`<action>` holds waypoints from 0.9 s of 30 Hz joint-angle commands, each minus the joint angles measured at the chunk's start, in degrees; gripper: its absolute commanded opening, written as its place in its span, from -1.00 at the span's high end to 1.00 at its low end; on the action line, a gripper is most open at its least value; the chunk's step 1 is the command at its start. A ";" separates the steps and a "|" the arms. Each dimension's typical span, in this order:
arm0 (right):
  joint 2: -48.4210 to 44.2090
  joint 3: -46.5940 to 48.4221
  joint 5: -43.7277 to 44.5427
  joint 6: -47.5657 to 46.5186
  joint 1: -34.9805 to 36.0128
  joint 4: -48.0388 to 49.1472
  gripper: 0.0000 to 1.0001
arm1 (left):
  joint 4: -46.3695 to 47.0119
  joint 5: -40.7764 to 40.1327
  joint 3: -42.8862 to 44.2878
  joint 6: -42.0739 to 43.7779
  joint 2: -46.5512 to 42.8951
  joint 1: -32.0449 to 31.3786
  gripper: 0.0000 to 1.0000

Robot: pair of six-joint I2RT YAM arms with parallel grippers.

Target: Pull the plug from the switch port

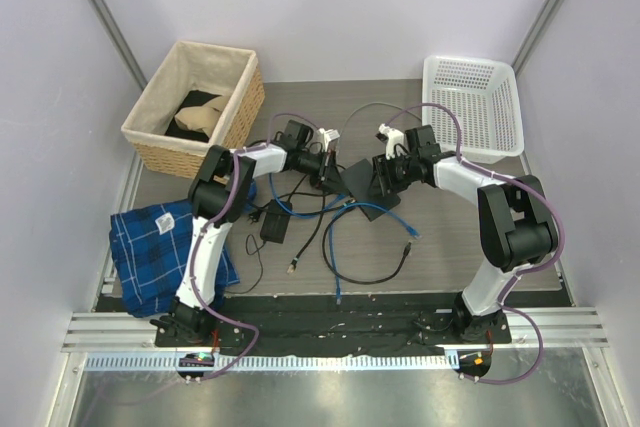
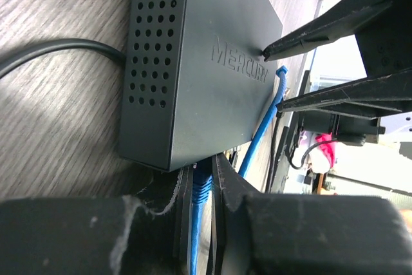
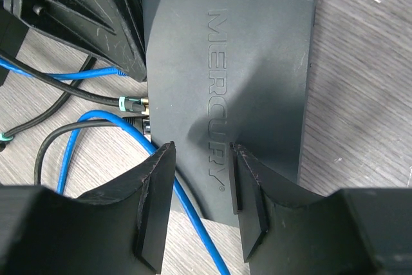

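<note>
Left claw point(image 2: 201, 170) is closed narrowly on the blue plug point(image 2: 200, 188), which is pinched between its fingers point(image 2: 222, 181) right at their tips. Just beyond those tips lies the switch port point(image 2: 193, 62), flat on the table point(image 2: 58, 127), with its socket side turned toward the claw. The plug is seen hard against that side, so it is judged to be seated and not yet drawn out, though the socket itself is hidden.

Right claw point(image 3: 201, 159) is held about half open, with nothing caught between the jaws. It is set over the top face of the switch port, and one fingertip appears to rest on that face, as if the box were being pinned. Whether real pressure is applied cannot be told. To the left of this claw, other leads are seen running up to the same socket side: a black lead point(image 3: 84, 93) with a green band and a second black lead point(image 3: 193, 220).

Reach and grasp are thus judged done. What is left is the pull itself: the plug is to be drawn straight back from the box while the box is kept from sliding. A latch tab may need pressing, which cannot be checked here.
</note>
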 commanded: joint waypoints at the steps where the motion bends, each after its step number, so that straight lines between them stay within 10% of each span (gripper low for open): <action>1: 1.24 -2.36 4.91 -0.56 0.24 -1.82 0.06 | -4.27 -4.31 0.99 4.49 3.15 -1.27 1.00; 7: 0.89 -2.88 5.35 -0.82 0.24 -1.82 0.05 | -13.77 -7.55 11.48 14.58 5.63 -1.09 1.00; 14: 0.18 -4.47 5.88 -0.99 0.24 -1.47 0.06 | -18.22 0.26 0.58 23.72 3.08 -2.32 1.00; 27: 0.63 -4.12 6.84 -1.70 0.24 -1.56 0.06 | -36.43 -3.78 23.16 28.99 8.35 1.35 1.00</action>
